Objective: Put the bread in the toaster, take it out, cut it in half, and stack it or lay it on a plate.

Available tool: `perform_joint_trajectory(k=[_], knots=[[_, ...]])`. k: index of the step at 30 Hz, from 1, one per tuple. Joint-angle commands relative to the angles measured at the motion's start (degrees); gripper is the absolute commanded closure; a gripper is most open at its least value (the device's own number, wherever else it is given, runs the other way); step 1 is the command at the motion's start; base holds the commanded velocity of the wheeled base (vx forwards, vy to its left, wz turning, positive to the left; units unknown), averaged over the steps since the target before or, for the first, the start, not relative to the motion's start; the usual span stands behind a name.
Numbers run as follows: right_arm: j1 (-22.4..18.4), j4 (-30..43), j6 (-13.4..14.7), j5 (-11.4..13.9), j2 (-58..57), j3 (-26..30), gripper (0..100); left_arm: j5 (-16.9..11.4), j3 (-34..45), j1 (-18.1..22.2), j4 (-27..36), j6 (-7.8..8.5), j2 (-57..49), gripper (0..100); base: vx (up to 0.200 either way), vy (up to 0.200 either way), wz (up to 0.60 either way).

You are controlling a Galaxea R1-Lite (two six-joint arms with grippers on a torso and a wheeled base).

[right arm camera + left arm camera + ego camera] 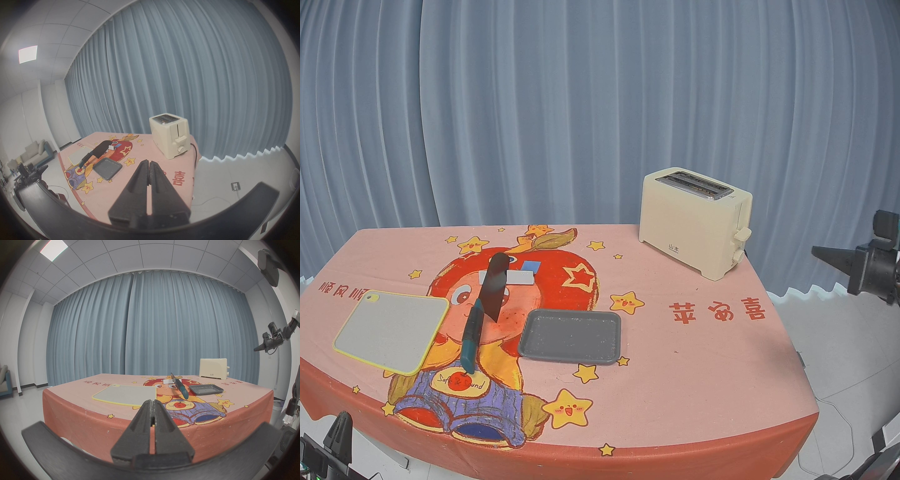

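Left gripper (pixel 153 402) and right gripper (pixel 149 162) are each pressed together, off the table. The toaster (pixel 694 222) stands behind-right of the tray (pixel 570 337). The knife (pixel 494 292) is just left of it and the board (pixel 390 331) farther left.

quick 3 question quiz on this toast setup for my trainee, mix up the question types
1. True or false: the knife lies on the cutting board.
2. What stands at the table's far right corner? A) toaster B) kettle C) bowl
3. Fill in: the left gripper and the right gripper are both ____, holding nothing.

Key: 1 false, it sits between the cutting board and the grey tray. 2 A. 3 shut.
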Motion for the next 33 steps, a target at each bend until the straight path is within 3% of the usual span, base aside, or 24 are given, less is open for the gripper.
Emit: perform_joint_trajectory(k=[1,5,10,16,21,33], knots=[[-0.5,-3.1,0.3,3.0,14.7,-3.8,100,0.0,1.0,0.0,0.0,-0.04,0.0,100,0.0,0.0,0.0],[-0.5,-13.2,2.3,2.9,18.8,-2.4,100,0.1,1.0,0.0,0.0,-0.04,0.0,100,0.0,0.0,0.0],[-0.5,-19.9,5.6,2.0,24.3,-2.5,100,0.0,1.0,0.0,0.0,-0.04,0.0,100,0.0,0.0,0.0],[-0.5,-24.8,6.0,1.9,30.2,-3.3,100,0.1,1.0,0.0,0.0,-0.04,0.0,100,0.0,0.0,0.0],[-0.5,-32.1,6.1,-2.0,36.2,-3.8,100,0.0,1.0,0.0,0.0,-0.04,0.0,100,0.0,0.0,0.0],[-0.3,-36.0,6.1,-2.3,40.4,-4.6,100,0.0,1.0,0.0,0.0,-0.04,0.0,100,0.0,0.0,0.0]])
